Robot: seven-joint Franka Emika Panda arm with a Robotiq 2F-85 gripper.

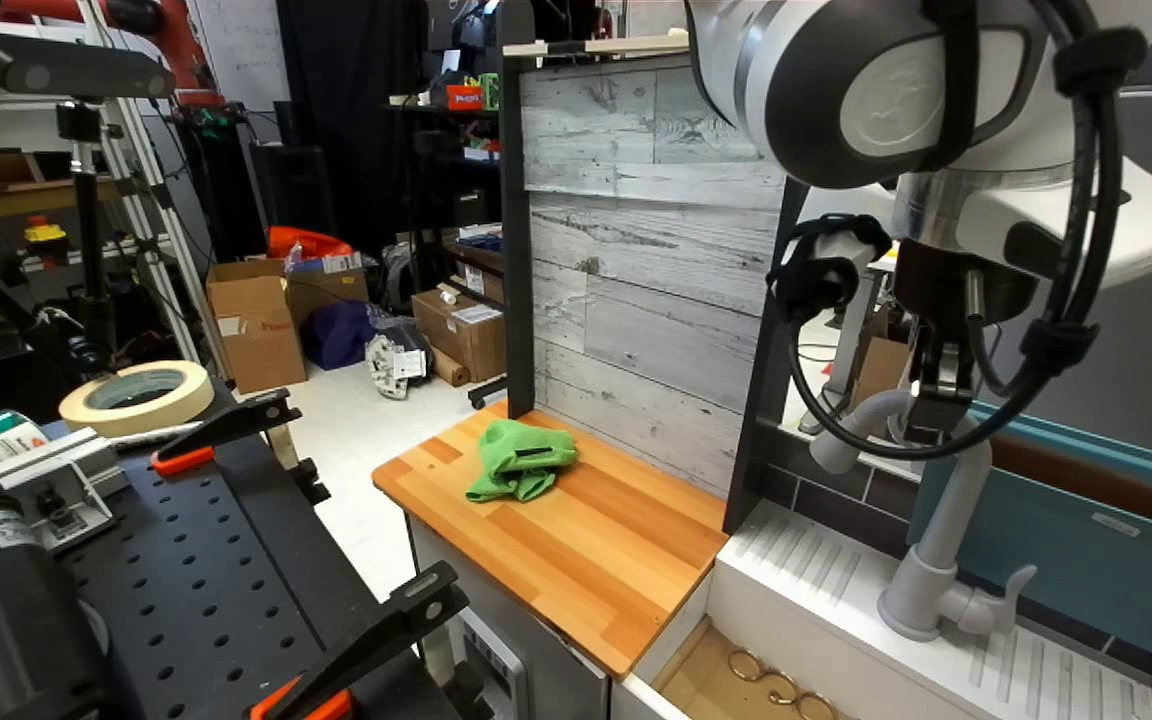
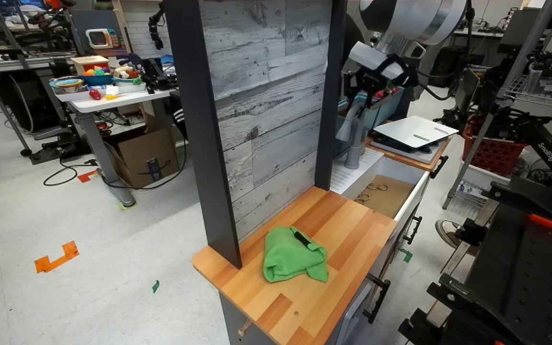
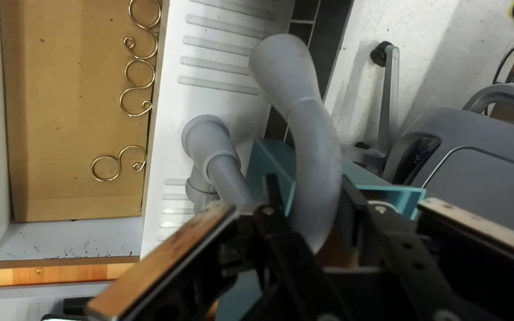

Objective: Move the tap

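The tap is light grey, with a thick arched spout, an upright stem and a small side lever. It stands on a white ribbed counter, and the tap shows in both exterior views. In the wrist view the tap's spout runs between my fingers. My gripper is open around the arch, one finger on each side. A gap shows between the left finger and the spout; the right finger is close against it, and I cannot tell if it touches. My gripper is also at the arch in both exterior views.
An open drawer with gold wire hooks lies in front of the tap. A teal bin stands behind it. A grey wood-look panel stands beside the wooden counter, which holds a green cloth.
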